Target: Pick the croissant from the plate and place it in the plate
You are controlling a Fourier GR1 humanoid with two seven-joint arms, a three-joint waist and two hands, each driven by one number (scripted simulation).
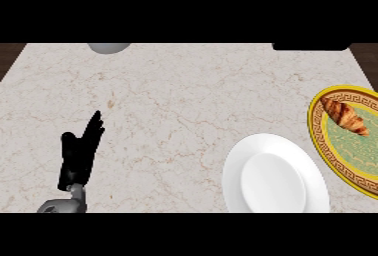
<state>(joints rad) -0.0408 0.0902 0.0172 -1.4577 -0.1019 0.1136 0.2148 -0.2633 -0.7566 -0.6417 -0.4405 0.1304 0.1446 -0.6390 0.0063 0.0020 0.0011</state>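
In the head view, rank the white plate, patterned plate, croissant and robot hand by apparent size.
1. white plate and patterned plate: alike, and the patterned one is cut off at the edge, so no ranking between them.
2. left robot hand
3. croissant

The tabletop (184, 90) looked like pale marble, smooth and matt, with fine brownish veins. The white plate (275, 175) seemed glazed ceramic, smooth with a soft sheen. The yellow-rimmed plate (319, 135) had a patterned border and a mottled green, glazed-looking centre. The croissant (345, 116) showed a browned, ridged, slightly shiny crust. The left hand (80, 150) looked matt black, like plastic.
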